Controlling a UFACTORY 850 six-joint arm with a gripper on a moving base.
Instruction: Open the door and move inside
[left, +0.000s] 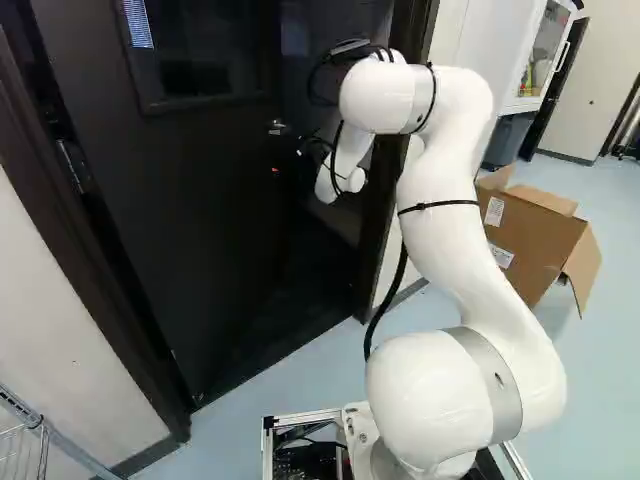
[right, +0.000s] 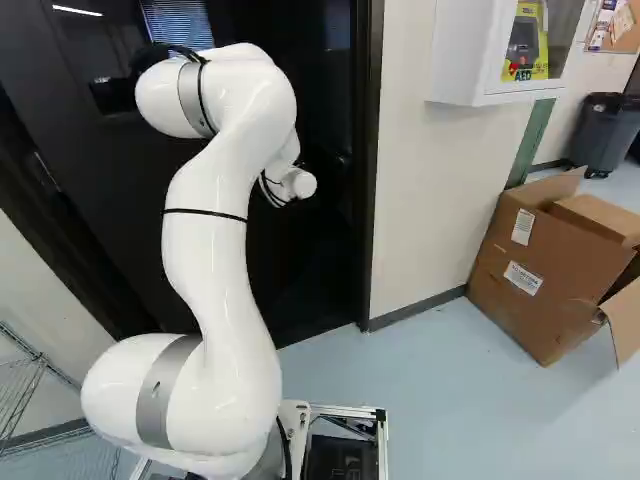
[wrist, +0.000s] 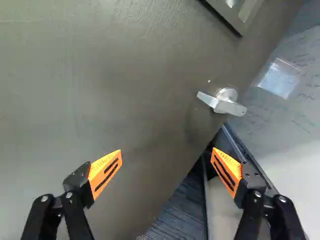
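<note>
The dark door (left: 190, 200) stands partly open, swung away from the base, with a dark gap between its free edge and the frame (left: 385, 200). Its silver lever handle (left: 277, 127) shows near that edge. My gripper (left: 308, 148) is a dark shape close to the door's free edge in the left base view. In the wrist view the gripper (wrist: 167, 151) is open, its orange pads wide apart with nothing between them. Ahead of it the lever handle (wrist: 221, 102) sticks out from the door (wrist: 100, 90), apart from both fingers.
An open cardboard box (right: 550, 270) sits on the floor right of the doorway, by the wall (right: 425, 180). A white cabinet (right: 490, 50) hangs above. A wire rack (left: 20, 440) stands at the near left. Farther back is a grey bin (right: 604, 135).
</note>
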